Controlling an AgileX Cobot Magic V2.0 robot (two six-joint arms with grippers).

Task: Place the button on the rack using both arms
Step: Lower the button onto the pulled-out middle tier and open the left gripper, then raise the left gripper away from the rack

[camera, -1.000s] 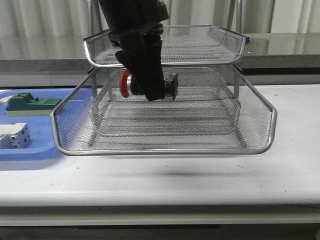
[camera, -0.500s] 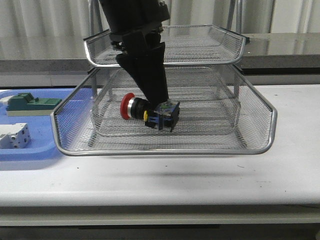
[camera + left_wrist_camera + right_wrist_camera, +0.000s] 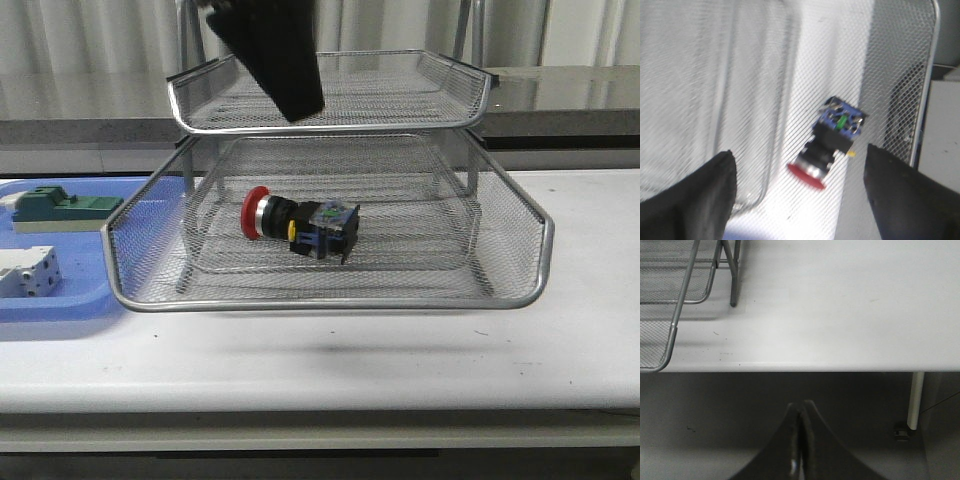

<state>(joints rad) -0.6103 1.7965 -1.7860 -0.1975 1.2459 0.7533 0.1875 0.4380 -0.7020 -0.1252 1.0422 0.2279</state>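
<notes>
Now your button (image 3: 298, 226) lies on its side in the rack's (image 3: 330, 296) lower tray (red cap leftward). Your left gripper (image 3: 797, 192) hangs spread above it, empty. Your right gripper (image 3: 800, 440) sits pressed together beyond the table's (image 3: 840, 315) edge.

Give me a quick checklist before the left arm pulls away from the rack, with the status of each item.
1. Button lying inside the rack: ok.
2. Left end effector open, fingers apart and clear of the button: ok.
3. Button lying on its side, cap toward the blue tray: ok.
4. Left arm raised above the button: ok.
5. Right end effector shut, empty, off the table edge: ok.
6. Button fully settled: ok.
</notes>
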